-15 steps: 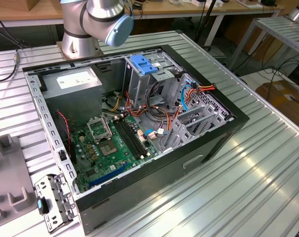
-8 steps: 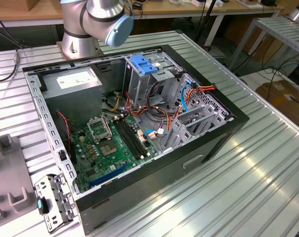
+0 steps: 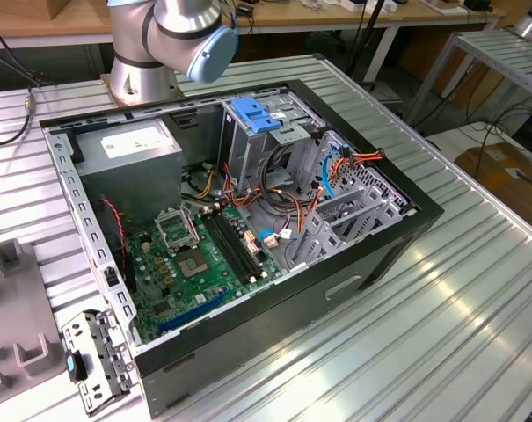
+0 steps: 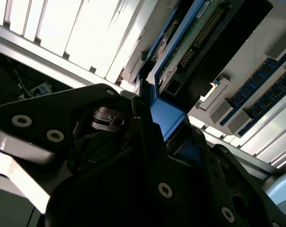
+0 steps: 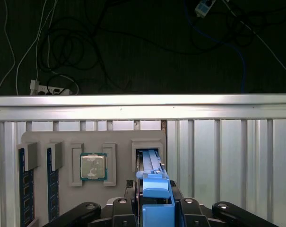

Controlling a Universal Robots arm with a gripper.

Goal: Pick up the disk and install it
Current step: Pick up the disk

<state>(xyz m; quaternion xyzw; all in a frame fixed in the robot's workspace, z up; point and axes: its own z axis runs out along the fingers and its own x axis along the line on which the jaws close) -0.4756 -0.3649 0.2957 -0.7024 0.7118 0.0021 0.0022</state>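
Fingers [image 5: 131, 215] of the gripper [image 5: 155, 212] sit closed on the disk [image 5: 154, 187], one on each side of its blue tab end, with no gap I can make out. In both wrist views the disk runs straight out from the grip. Its far end stands in a slot of the gray tray [image 5: 121, 137], beside a processor chip [image 5: 93, 166] and memory sticks [image 5: 22, 189].

I judge it stiff and fairly dense for its size. The plastic carrier looks smooth and may give a little under pressure. In the second wrist view the green board and pin connector [image 4: 192, 45] lie bare, so I would keep the hold on the blue side rails near the tab, never on the board.

I can read no writing on the disk. In the exterior view the open computer case [image 3: 362, 264] lies on the ribbed table [image 3: 477, 316], and its power supply carries a white label [image 3: 134, 141] that I leave unread.
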